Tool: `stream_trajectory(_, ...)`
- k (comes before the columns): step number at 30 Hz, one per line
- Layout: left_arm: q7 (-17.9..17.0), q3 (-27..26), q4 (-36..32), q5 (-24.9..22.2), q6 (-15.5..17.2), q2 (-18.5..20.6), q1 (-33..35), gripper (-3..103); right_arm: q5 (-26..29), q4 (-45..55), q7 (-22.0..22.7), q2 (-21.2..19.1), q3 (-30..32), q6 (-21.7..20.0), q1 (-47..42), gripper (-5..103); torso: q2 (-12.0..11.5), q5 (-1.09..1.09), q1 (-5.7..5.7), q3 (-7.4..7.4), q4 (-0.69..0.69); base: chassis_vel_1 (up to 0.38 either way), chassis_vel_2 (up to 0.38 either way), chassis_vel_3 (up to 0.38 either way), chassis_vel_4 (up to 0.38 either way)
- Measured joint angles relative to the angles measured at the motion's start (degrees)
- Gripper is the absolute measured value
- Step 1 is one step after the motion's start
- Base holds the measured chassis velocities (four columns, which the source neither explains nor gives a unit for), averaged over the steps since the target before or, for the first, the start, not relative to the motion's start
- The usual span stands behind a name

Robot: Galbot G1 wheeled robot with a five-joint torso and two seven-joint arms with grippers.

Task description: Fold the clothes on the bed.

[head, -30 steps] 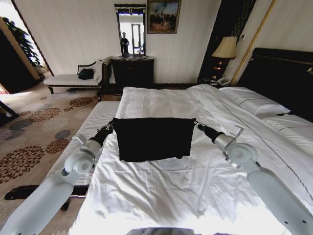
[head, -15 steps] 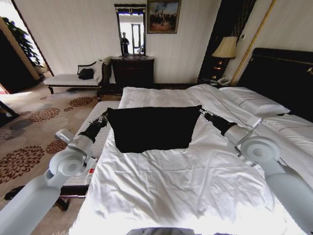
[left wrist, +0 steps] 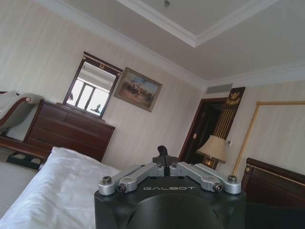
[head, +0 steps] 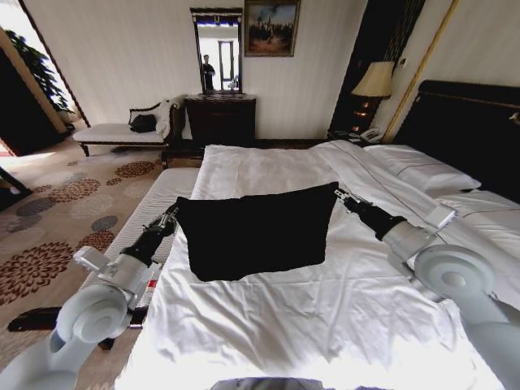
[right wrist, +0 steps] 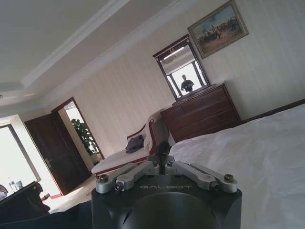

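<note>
Holding a black T-shirt (head: 253,230) stretched between them, two robot arms reach forward over a large bed (head: 325,325) made up in white. In the head view, the left gripper (head: 172,213) pinches the shirt's upper left corner near the bed's left edge, and the right gripper (head: 340,192) pinches the upper right corner, a little higher and farther toward the headboard (head: 471,122). The garment hangs as a dark, slightly slanted panel, its top edge taut and its lower edge apparently draping onto the white duvet (head: 268,175) in the middle of the bed; no lettering can be seen on the side facing the camera. Both wrist views look out past each gripper's linkage, where the fingers are pressed together on a small dark fold of fabric. Beyond the bed stand a dark dresser (head: 221,118) with a mirror (head: 218,50), a framed painting (head: 271,26), a lit lamp (head: 374,81) and a cushioned bench (head: 122,130) by the wall. By the look of it, the step in hand is drawing the held-up shirt back to lay it out on the bed. The next move calls for both arms to travel evenly, keeping the top edge tight and level, so the cloth lays flat without wrinkling or dragging the bedding.
</note>
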Motion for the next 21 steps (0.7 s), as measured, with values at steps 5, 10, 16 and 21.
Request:
stream_trajectory(5, 3.0, -5.59, -4.26, 2.58, -1.03, -4.8, 11.78, 0, 0.01, 6.43, 0.2, 3.1, 6.12, -0.46, -8.83, 0, 0.01, 0.01, 0.0, 0.0, 0.02, 0.0, 0.0, 0.0, 0.0)
stream_trajectory(10, 4.5, -7.4, -4.51, 5.21, -2.31, -8.14, 19.57, 0, -0.15, 9.3, 1.17, 5.1, 9.37, -0.97, -14.76, 0, 0.02, -0.02, -0.01, -0.01, 0.02, 0.0, 0.0, 0.0, 0.0)
stream_trajectory(16, 4.84, -9.98, -4.43, 5.67, -3.22, -11.13, 26.1, 0, 0.56, 9.35, 4.05, 6.72, 11.98, -2.42, -19.63, 0, 0.01, 0.01, 0.0, 0.01, 0.01, 0.0, 0.0, 0.0, 0.0)
stream_trajectory(21, 1.85, -7.1, -4.29, 5.39, -2.41, -9.08, 22.23, 0, 0.33, 9.18, 5.31, 6.2, 7.93, -2.67, -15.84, 0, 0.02, 0.0, -0.01, 0.01, 0.01, 0.0, 0.0, 0.0, 0.0)
